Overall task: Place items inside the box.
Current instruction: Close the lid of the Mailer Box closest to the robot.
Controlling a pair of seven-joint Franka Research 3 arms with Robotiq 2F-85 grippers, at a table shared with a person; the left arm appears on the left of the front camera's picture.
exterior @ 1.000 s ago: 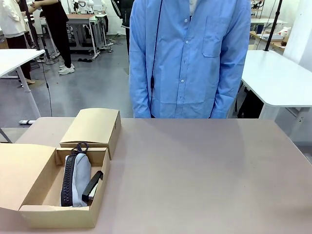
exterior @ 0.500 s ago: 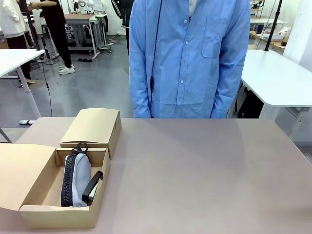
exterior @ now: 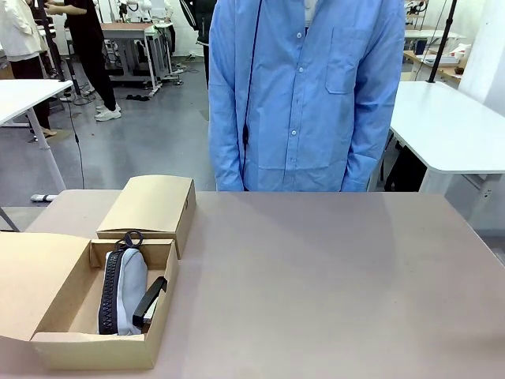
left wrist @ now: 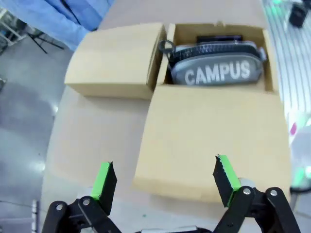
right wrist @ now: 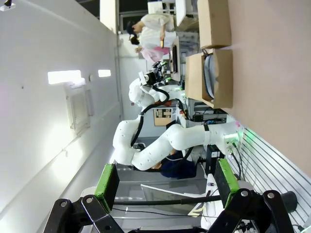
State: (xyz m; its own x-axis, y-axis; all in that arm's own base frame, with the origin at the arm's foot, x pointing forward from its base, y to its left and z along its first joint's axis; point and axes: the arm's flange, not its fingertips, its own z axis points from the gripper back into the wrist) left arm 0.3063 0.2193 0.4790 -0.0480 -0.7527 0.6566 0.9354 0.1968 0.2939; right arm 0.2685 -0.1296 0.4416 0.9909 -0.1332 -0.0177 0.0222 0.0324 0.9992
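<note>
Front view: grey pencil case (exterior: 126,290) and black stapler (exterior: 150,300) packed in box (exterior: 95,350) at bench's seven o'clock. Left hand (left wrist: 165,178) spread empty above flap; right hand (right wrist: 165,180) likewise agape, parked aside.

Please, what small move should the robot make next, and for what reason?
Probably lower the open left hand toward the box's open lid flap to begin closing it. The grey "CAMPUS" pencil case and a black stapler already lie inside the box, the table around it looks bare, and the right hand is open, holding nothing.
</note>
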